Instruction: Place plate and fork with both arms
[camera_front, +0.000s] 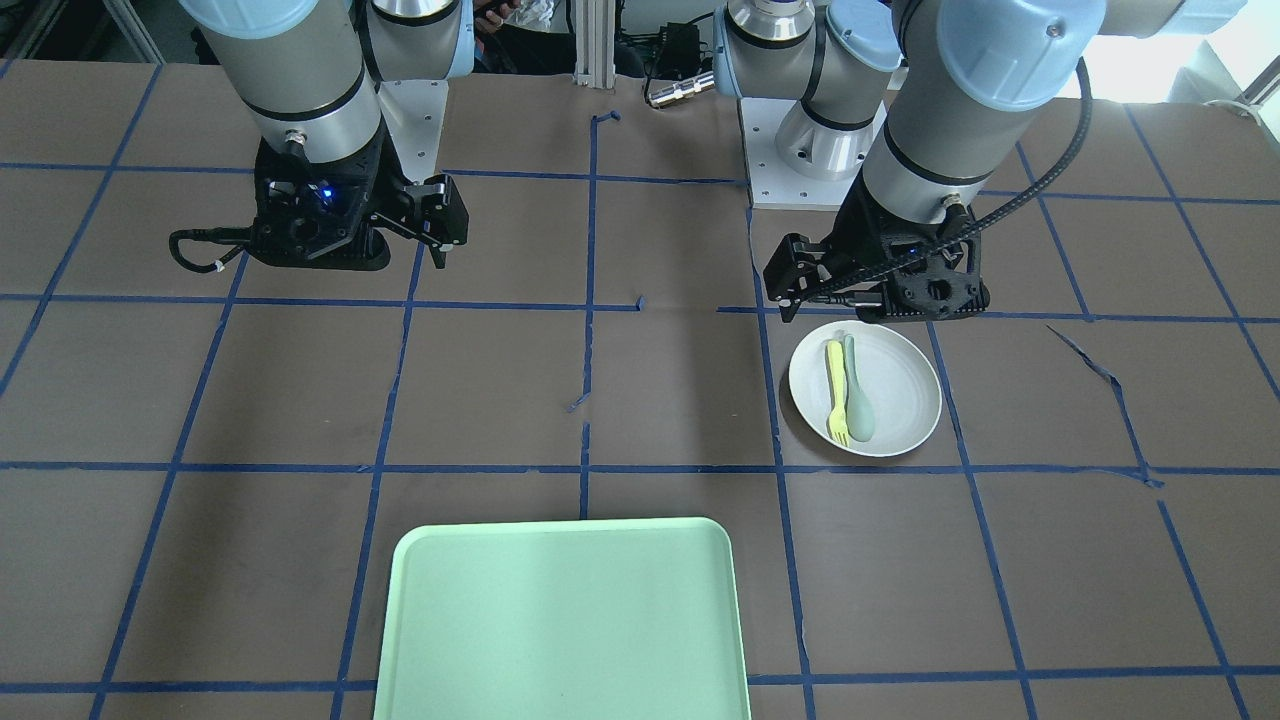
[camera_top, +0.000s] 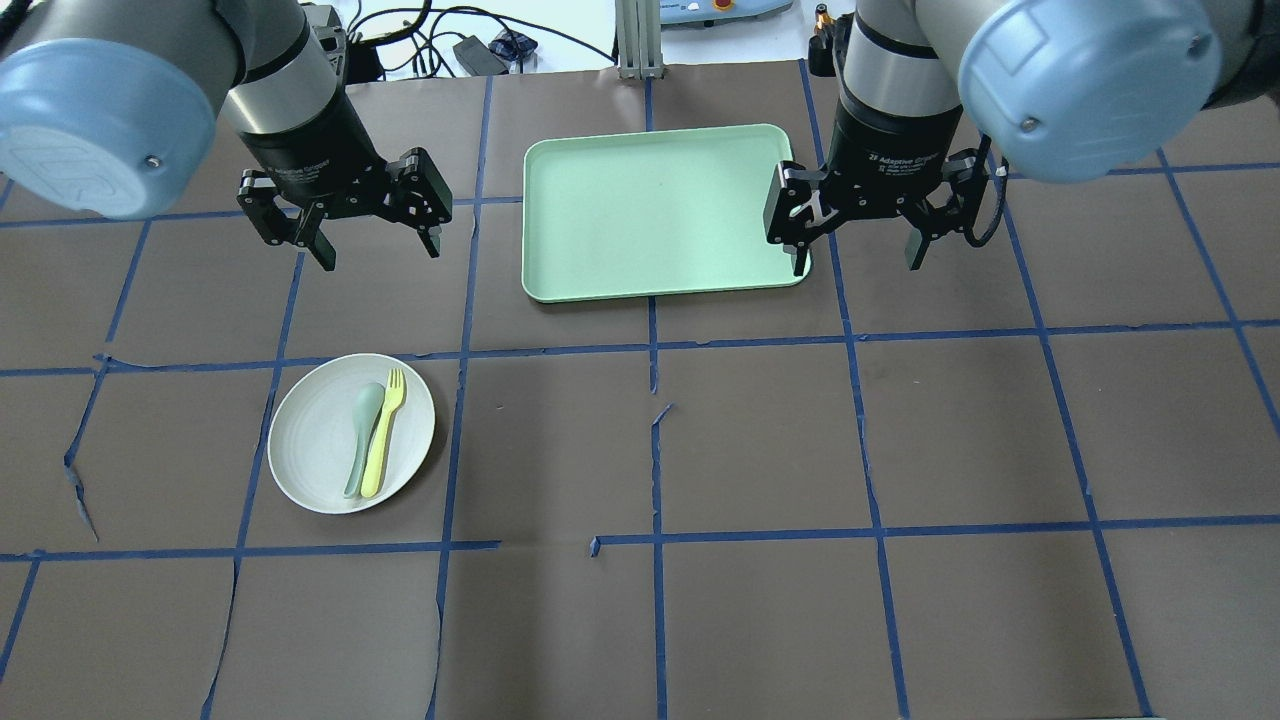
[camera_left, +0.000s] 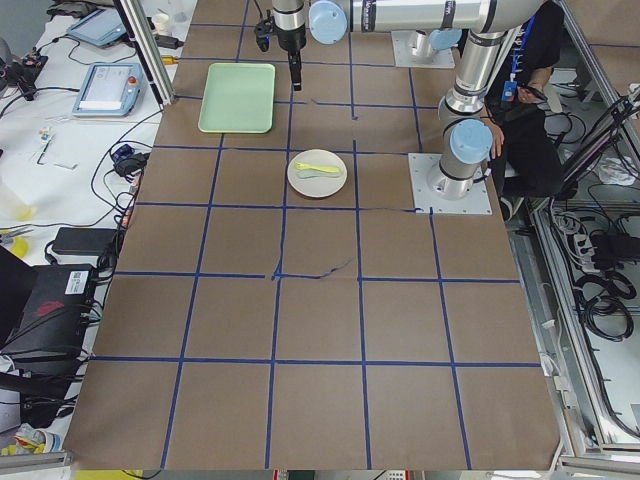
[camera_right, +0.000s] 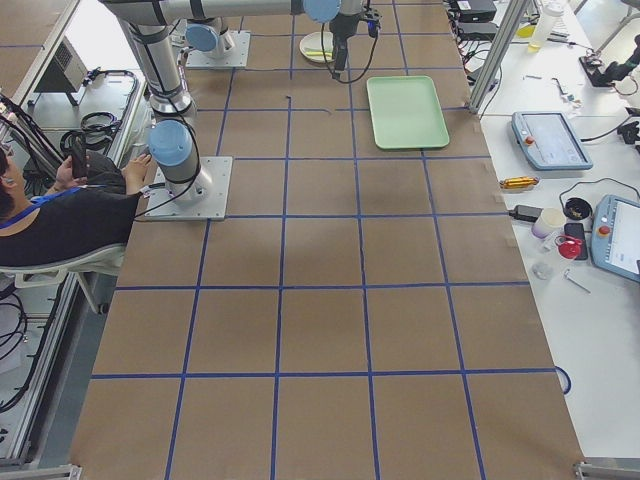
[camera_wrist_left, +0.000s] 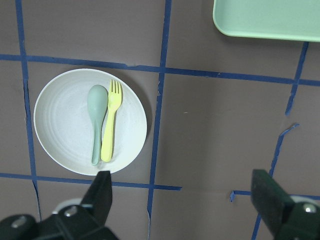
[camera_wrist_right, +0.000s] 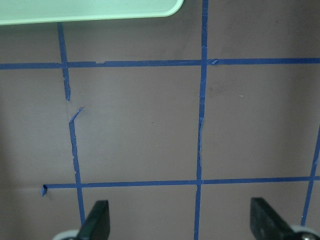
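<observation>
The off-white plate (camera_top: 305, 455) lies on the table's left half. The pale-yellow fork (camera_top: 384, 432) lies in it beside a grey-green spoon (camera_top: 362, 432), tines toward the tray. The left wrist view shows the plate (camera_wrist_left: 60, 125) and fork (camera_wrist_left: 110, 125) ahead of the open fingers (camera_wrist_left: 102, 195). My left gripper (camera_top: 378, 255) is open and empty, raised above the table beyond the plate. My right gripper (camera_top: 857, 265) is open and empty, raised by the tray's right edge. In the front view the plate (camera_front: 900, 400) lies just in front of the left gripper.
A mint-green rectangular tray (camera_top: 660, 210) lies at the far middle of the table, between the two grippers, with nothing in it. The brown table cover (camera_top: 760, 450) carries a blue tape grid. The tray's corner shows in the right wrist view (camera_wrist_right: 90, 10).
</observation>
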